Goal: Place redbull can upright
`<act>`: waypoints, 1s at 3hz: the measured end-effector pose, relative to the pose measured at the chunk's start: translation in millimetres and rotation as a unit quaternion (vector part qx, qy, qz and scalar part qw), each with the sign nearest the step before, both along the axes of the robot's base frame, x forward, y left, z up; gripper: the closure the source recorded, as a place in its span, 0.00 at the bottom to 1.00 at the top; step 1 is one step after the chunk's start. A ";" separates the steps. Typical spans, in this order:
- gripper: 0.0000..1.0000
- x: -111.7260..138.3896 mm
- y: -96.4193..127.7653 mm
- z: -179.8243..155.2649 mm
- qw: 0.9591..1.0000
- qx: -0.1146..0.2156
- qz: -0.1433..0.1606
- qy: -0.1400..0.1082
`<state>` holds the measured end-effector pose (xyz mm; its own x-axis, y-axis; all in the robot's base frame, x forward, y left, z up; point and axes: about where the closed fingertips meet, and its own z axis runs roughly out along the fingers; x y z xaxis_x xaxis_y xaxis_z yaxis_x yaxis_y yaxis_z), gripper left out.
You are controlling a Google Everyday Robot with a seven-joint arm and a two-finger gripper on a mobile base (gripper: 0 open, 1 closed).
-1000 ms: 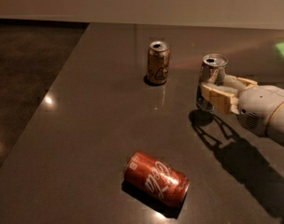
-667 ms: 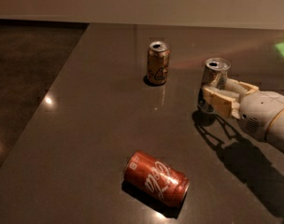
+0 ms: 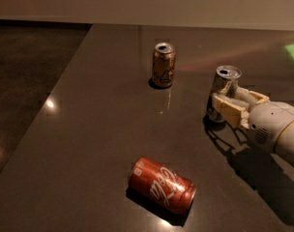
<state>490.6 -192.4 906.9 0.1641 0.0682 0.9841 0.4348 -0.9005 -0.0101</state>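
A red can lay on its side, low in the middle of the table. At the right, the gripper had its jaws around the redbull can, which stood upright. Farther back, at top middle, stood a gold can.

The redbull can and the gripper at its lower half have shifted slightly right and lower, nearer the camera. The can now stands upright on the surface.

Dim warm light; hand at right shadows table; small glare spots.
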 end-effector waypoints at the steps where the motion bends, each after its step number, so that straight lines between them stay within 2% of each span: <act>1: 0.52 -2.3 -2.1 -3.8 1.000 0.007 -0.001 -0.010; 2: 0.28 -4.8 -2.3 -6.8 1.000 0.014 0.003 -0.021; 3: 0.06 -4.6 -1.0 -6.7 1.000 0.018 0.004 -0.020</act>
<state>486.0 -193.4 900.3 0.1245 0.0338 0.9916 0.4429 -0.8962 -0.0250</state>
